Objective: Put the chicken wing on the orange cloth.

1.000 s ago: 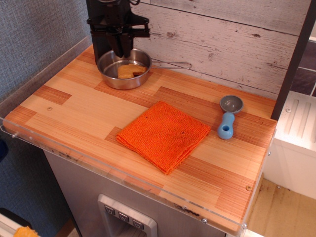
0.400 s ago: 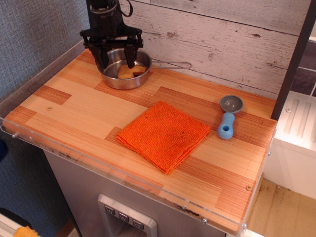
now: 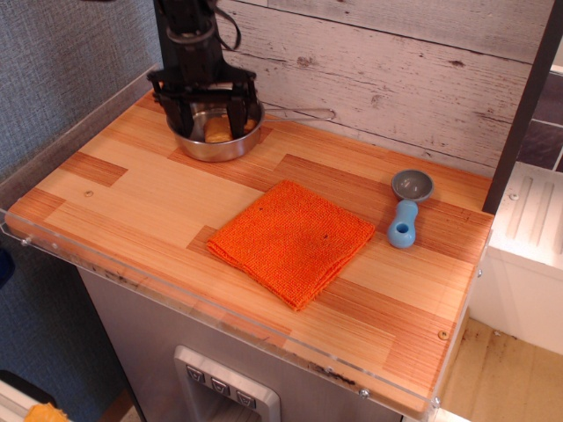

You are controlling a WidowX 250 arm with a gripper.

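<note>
The tan-golden chicken wing lies inside a steel pan at the back left of the wooden counter. My black gripper hangs straight down into the pan, open, with one finger on each side of the wing; it partly hides the wing. I cannot tell whether the fingers touch it. The orange cloth, a folded square, lies flat in the middle of the counter, well to the front right of the pan, with nothing on it.
The pan's wire handle points right along the white plank wall. A blue scoop with a grey bowl lies right of the cloth. A clear plastic lip runs along the counter's front edge.
The gripper has opened its fingers, shifted slightly left and come down into the pan around the wing. The pan seems nudged a little. The cloth and scoop have not moved.
</note>
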